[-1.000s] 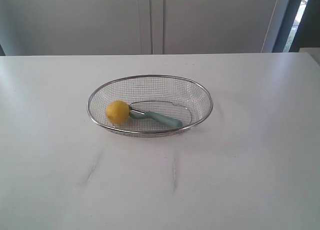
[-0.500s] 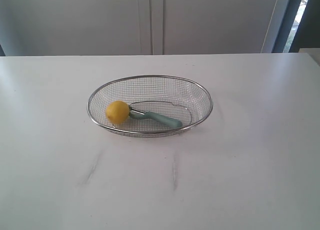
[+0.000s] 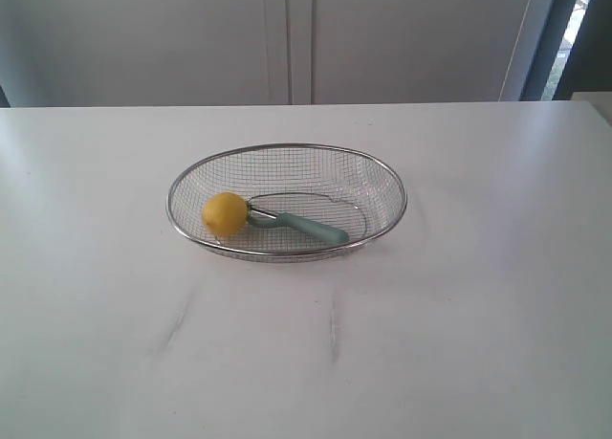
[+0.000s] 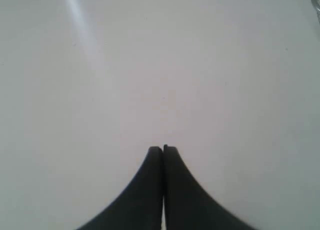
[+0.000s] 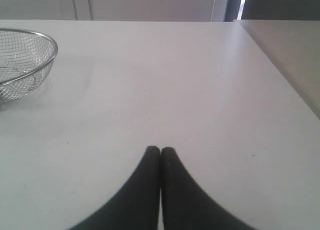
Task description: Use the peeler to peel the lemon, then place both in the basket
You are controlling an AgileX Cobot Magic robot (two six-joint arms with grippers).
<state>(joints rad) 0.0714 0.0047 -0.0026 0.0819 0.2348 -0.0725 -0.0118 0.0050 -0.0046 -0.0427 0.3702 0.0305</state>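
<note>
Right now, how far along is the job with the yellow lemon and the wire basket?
The small bright yellow lemon and the slim teal-handled peeler already lie in the silver wire-mesh basket. Nothing is in hand: the left gripper and right gripper are shut and empty. Whether the lemon is peeled I cannot tell.

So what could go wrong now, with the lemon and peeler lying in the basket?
The lemon sits against the peeler, so grabbing one might nudge the other. The round lemon could also roll inside the basket. The left gripper and right gripper have shut jaws, so they must open first.
</note>
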